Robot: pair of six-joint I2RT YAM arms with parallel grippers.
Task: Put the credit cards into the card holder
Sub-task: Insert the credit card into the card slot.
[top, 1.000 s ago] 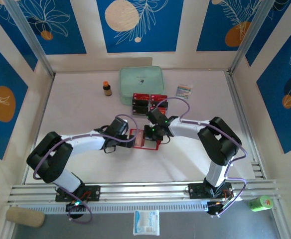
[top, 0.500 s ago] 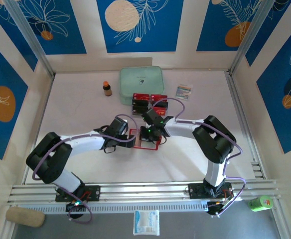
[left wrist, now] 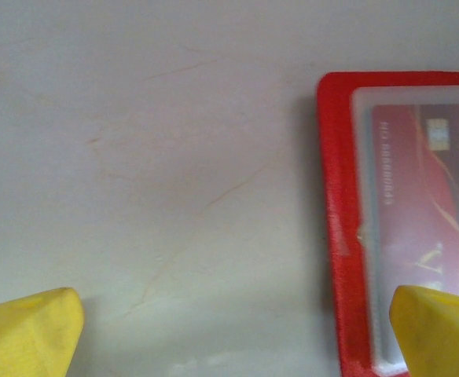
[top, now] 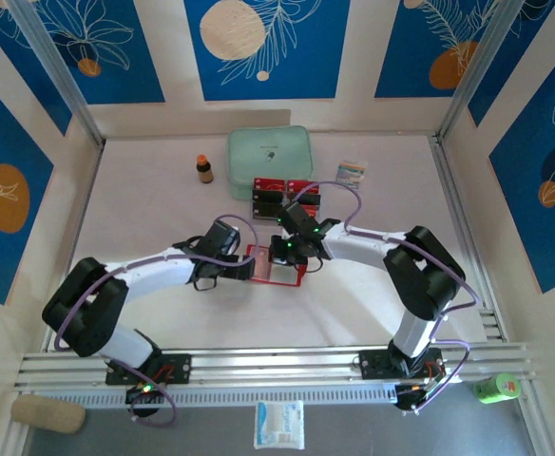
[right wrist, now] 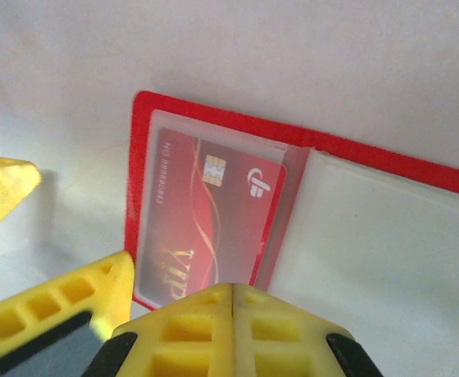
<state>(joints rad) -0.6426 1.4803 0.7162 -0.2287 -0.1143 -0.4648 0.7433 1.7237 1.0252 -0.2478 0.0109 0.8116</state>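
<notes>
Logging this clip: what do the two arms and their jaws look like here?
Both the left arm and right arm have white shells between black joint housings. A thin purple cable loops alongside each. A green light glows at the right wrist. The left gripper and right gripper have bright yellow jaws; the right's show a moulded lattice.

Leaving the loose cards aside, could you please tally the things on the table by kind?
Card holder: 1
Card in its pocket: 1
Mint-green case: 1
Bottle: 1
Striped packet: 1
Total: 5
</notes>
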